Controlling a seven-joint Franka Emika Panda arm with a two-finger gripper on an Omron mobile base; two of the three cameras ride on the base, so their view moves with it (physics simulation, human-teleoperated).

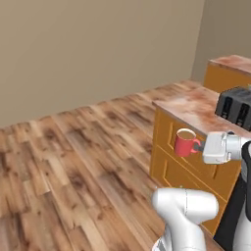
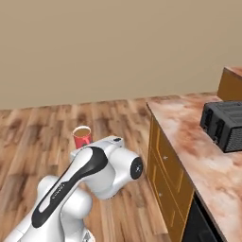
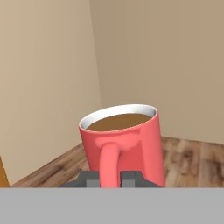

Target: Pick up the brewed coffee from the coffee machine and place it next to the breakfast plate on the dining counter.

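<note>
The brewed coffee, a small red mug (image 1: 185,142) with brown coffee at its rim, hangs upright in the air over the wooden floor, left of the cabinet corner. My gripper (image 1: 198,146) is shut on the mug's side handle. In the hand view the mug (image 3: 124,140) is close up, and my gripper (image 3: 110,178) pinches its handle from both sides. From the right base view the mug (image 2: 82,137) peeks over my arm. The coffee machine and the breakfast plate are out of view. I cannot tell whether the plain orange counter block (image 1: 229,73) at the far right is the dining counter.
Drawered orange cabinets (image 1: 179,166) with a marbled top (image 2: 189,137) stand right of the mug. A black slotted toaster (image 1: 237,107) sits on that top. Open wooden floor (image 1: 73,162) stretches to the left, up to beige walls.
</note>
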